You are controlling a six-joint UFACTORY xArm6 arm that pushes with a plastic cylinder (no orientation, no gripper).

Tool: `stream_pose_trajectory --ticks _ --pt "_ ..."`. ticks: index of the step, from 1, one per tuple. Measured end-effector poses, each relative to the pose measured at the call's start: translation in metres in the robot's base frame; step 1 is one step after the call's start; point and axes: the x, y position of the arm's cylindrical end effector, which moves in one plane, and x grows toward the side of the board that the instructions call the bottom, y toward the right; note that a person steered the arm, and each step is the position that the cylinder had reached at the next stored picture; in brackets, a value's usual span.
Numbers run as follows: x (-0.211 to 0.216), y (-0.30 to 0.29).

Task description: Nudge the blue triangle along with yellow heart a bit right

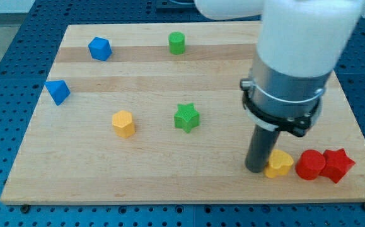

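The yellow heart (279,164) lies near the board's bottom right. My tip (256,169) stands right against its left side. The blue triangle (58,92) lies far off at the view's left edge of the board, well apart from the heart and from my tip. The arm's wide grey and white body hangs over the board's right part and hides what lies under it.
A red round block (311,165) sits just right of the heart, with a red star (338,165) touching it. A green star (186,117) and a yellow hexagon (123,123) lie mid-board. A blue cube-like block (99,48) and a green cylinder (177,43) lie near the top edge.
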Motion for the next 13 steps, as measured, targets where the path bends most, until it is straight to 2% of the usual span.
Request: stream_pose_trajectory --ticks 3,6,8,9,10,11,13 --pt "0.000 0.005" --pt "0.000 -0.111" --pt "-0.004 -0.154" --pt "-0.048 -0.163" --pt "-0.111 -0.169" --pt "-0.139 -0.169" --pt "-0.112 -0.142"
